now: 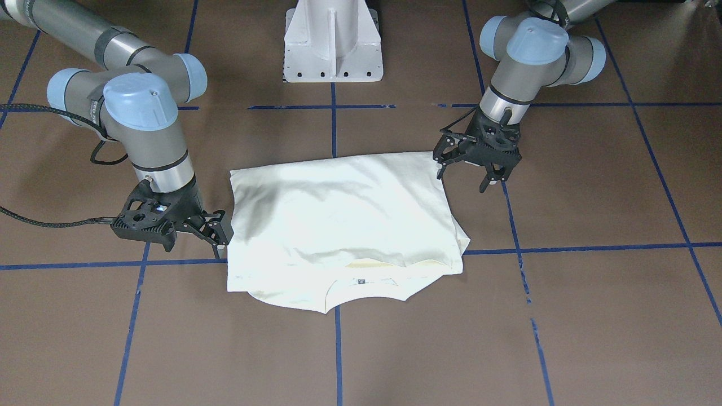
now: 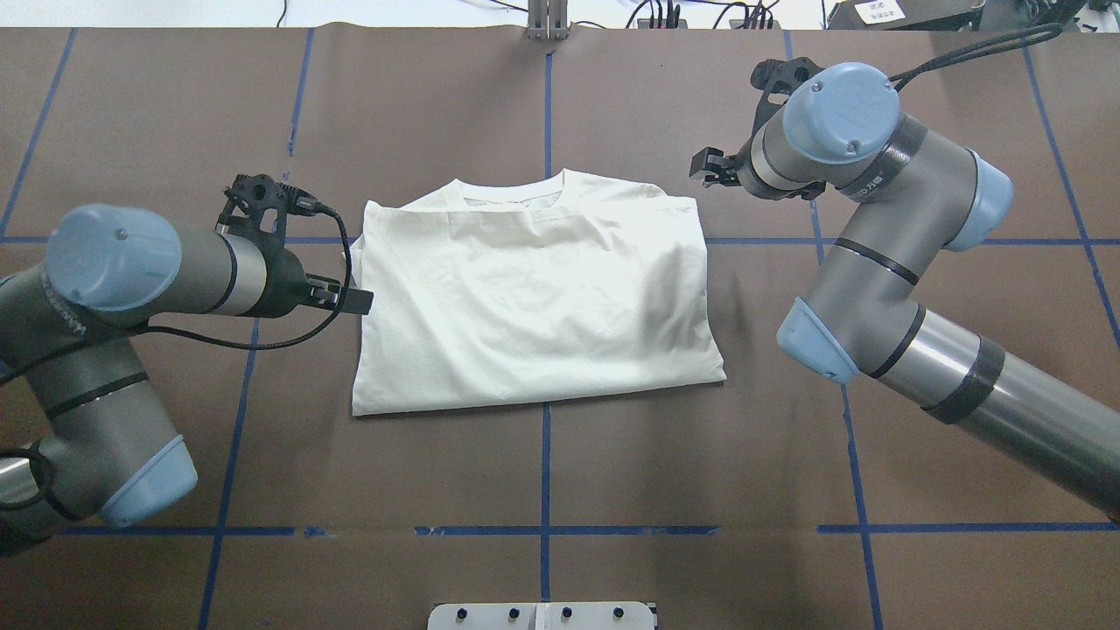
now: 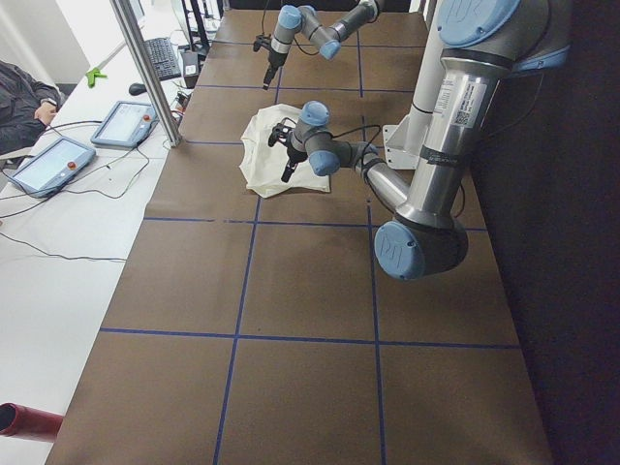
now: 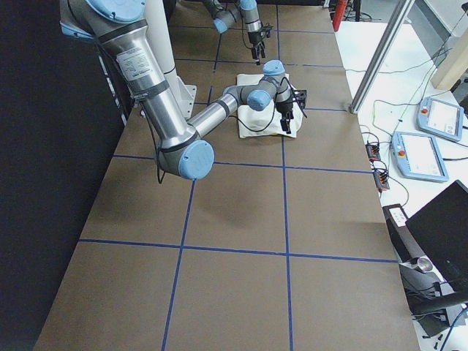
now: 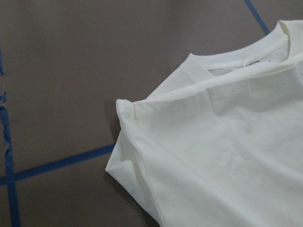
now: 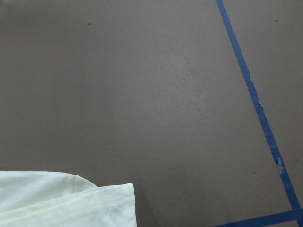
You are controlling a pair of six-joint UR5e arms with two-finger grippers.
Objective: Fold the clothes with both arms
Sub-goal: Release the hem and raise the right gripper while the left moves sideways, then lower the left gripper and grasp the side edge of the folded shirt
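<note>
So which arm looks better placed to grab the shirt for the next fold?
Probably left. The left claw, open, sits at the shirt's edge, its wrist camera largely filled with cloth; the right claw's camera sees mostly table.

T-shirt (image 2: 534, 306) on table (image 2: 542, 472), between left pincer (image 1: 462, 180) and right pincer (image 1: 221, 245)

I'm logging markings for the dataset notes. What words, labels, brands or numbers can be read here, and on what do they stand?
No text can be read for certain.
Lettering on the right arm: blurred, unreadable.
Lettering on the left arm: blurred, unreadable.
White sticker on the left arm: too small to read.
Dark neck tag of the T-shirt: too small to read.
</note>
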